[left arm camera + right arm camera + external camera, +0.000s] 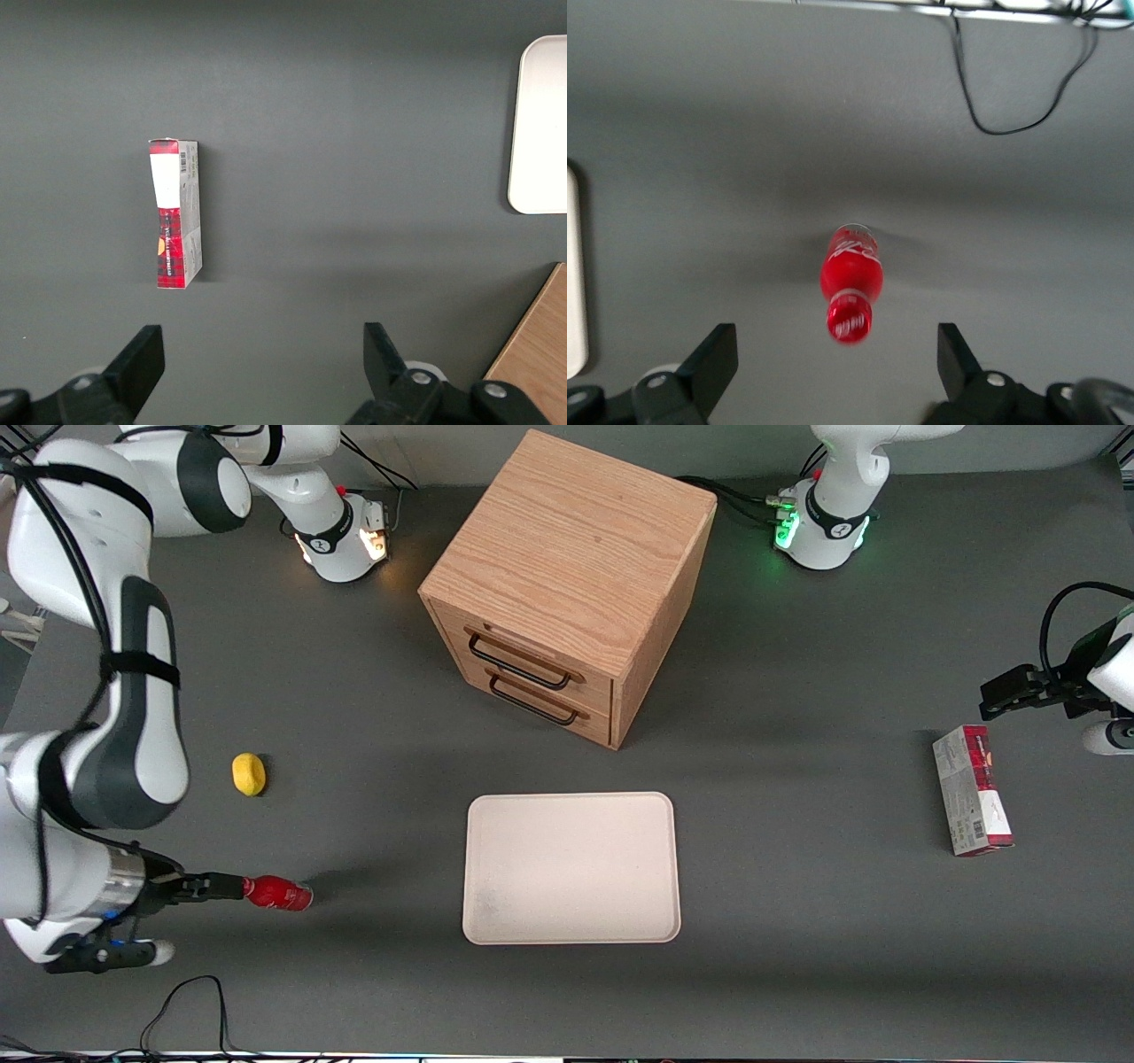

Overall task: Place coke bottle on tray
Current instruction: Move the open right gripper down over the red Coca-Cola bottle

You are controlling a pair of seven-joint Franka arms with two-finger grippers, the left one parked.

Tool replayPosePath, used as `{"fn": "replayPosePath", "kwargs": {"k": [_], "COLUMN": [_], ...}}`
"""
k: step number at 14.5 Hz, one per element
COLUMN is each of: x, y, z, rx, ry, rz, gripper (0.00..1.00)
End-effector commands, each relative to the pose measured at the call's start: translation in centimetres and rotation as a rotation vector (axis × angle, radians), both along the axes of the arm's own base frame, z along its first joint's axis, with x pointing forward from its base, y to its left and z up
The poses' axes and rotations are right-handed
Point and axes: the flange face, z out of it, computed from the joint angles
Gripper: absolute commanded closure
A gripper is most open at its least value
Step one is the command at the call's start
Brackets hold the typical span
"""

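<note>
The coke bottle (277,893) is small, all red with a shiny red cap, and stands upright on the dark table toward the working arm's end. My right gripper (226,887) hangs well above its cap. In the right wrist view the bottle (851,282) sits between the two black fingers, lower than their tips, and the gripper (835,359) is wide open and holds nothing. The cream-white tray (571,868) lies flat at mid-table, well apart from the bottle. Its rim also shows in the right wrist view (572,274).
A yellow lemon-like fruit (249,774) lies farther from the front camera than the bottle. A wooden two-drawer cabinet (567,576) stands farther back than the tray. A red-and-grey carton (972,802) lies toward the parked arm's end. A black cable (1010,124) loops at the table's front edge.
</note>
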Motion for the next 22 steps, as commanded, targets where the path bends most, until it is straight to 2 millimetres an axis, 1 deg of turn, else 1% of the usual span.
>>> {"fn": "replayPosePath", "kwargs": {"k": [1, 3, 6, 8, 9, 13, 14, 16, 19, 22], "x": [0.2, -0.1, -0.2, -0.4, -0.6, -0.7, -0.8, -1.0, -1.2, -2.1], "y": [0.1, 0.1, -0.3, -1.1, -1.0, -0.9, -0.6, -0.6, -0.3, -0.3], "z": [-2.1, -4.2, -5.2, -6.4, -6.9, -7.0, -6.4, -5.1, -4.4, -4.8], "rx": [0.015, 0.015, 0.018, 0.019, 0.019, 0.018, 0.018, 0.018, 0.018, 0.017], "ry": [0.026, 0.054, 0.056, 0.049, 0.049, 0.035, 0.029, 0.019, -0.003, -0.04], "rz": [-0.008, -0.006, 0.063, 0.051, 0.052, 0.053, 0.057, 0.056, 0.059, 0.058], "gripper": [0.0, 0.0, 0.0, 0.0, 0.0, 0.0, 0.0, 0.0, 0.0, 0.0]}}
